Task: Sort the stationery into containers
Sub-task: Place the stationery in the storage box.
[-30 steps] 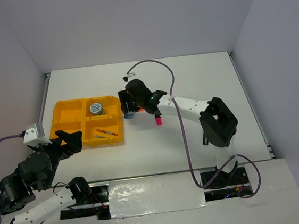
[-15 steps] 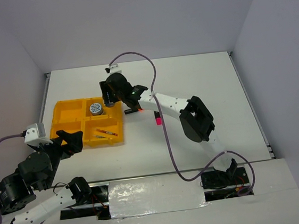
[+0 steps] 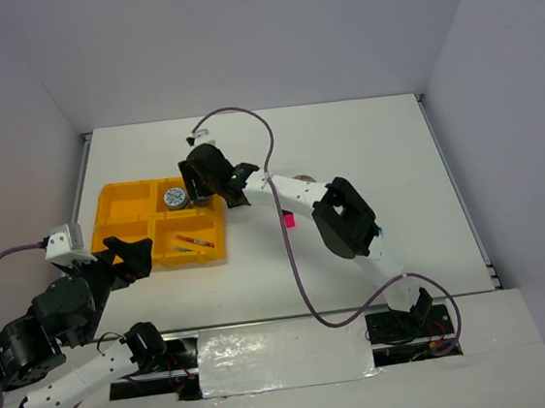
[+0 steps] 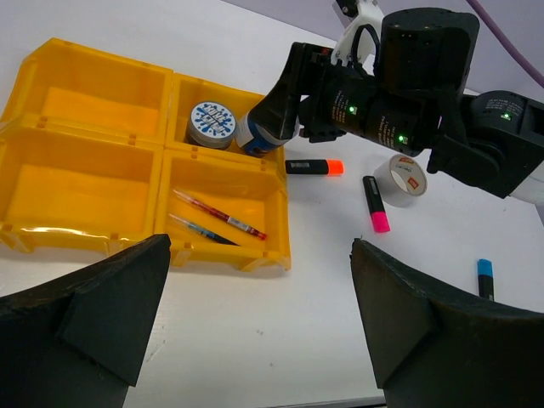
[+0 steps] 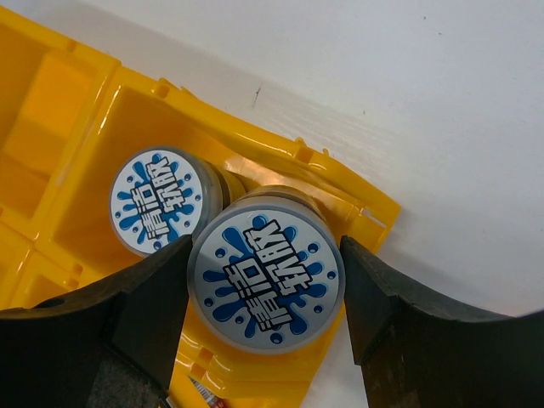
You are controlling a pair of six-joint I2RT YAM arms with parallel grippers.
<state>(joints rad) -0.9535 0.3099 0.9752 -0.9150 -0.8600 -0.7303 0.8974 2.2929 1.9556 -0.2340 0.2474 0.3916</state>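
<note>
The yellow-orange tray (image 3: 126, 205) lies at the left of the table. One blue-white lidded tub (image 3: 173, 197) sits in its far right compartment (image 5: 85, 119). My right gripper (image 5: 266, 285) is shut on a second blue-white lidded tub (image 5: 266, 280), held just above that compartment's right edge, beside the first tub (image 5: 158, 201). From the left wrist view the held tub (image 4: 259, 134) tilts over the tray wall. A red pen (image 4: 219, 215) and a blue pen (image 4: 200, 229) lie in the near right compartment. My left gripper (image 4: 259, 246) hangs open in front of the tray, holding nothing.
To the right of the tray on the table lie a black marker with an orange tip (image 4: 313, 167), a pink highlighter (image 4: 376, 204), a grey tape ring (image 4: 404, 178) and a blue-capped marker (image 4: 484, 276). The two left compartments (image 4: 81, 102) hold nothing.
My right arm has swung left from the table beside the tray to above the far right compartment, carrying the lidded tub. The left arm has stayed still.
</note>
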